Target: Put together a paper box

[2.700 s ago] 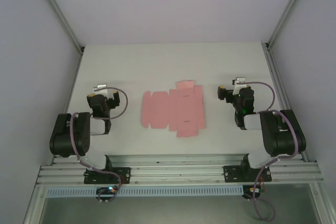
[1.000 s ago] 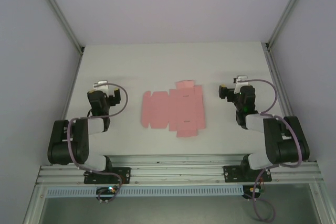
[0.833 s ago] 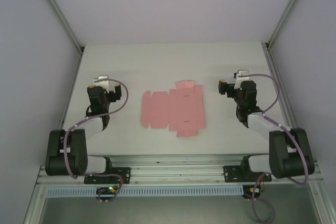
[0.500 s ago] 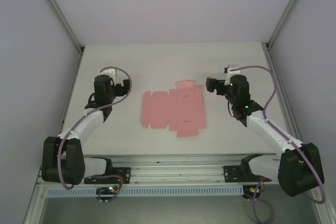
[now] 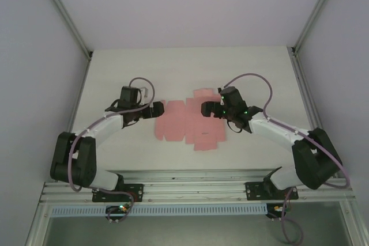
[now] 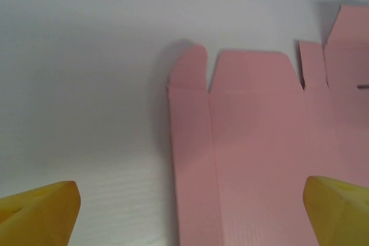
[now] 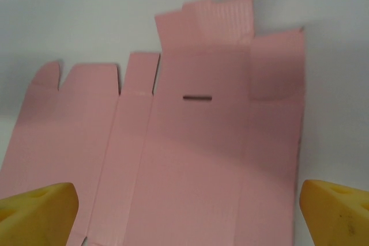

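White table (image 5: 242, 73) carries the box (image 5: 187, 124), a flat pink sheet midway between my arms, with no panel folded yet. Above its left edge sits my left gripper (image 5: 157, 109), jaws spread wide and empty. Over its right part, my right gripper (image 5: 205, 109) is equally wide and holds nothing. I judge the first fold is due. I'd pin one panel flat, slip a finger under the left edge and lift slowly along the crease, so the thin card neither slides nor buckles.

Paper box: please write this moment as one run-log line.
paper box: flat sheet | left gripper: open, at left edge | right gripper: open, over right half
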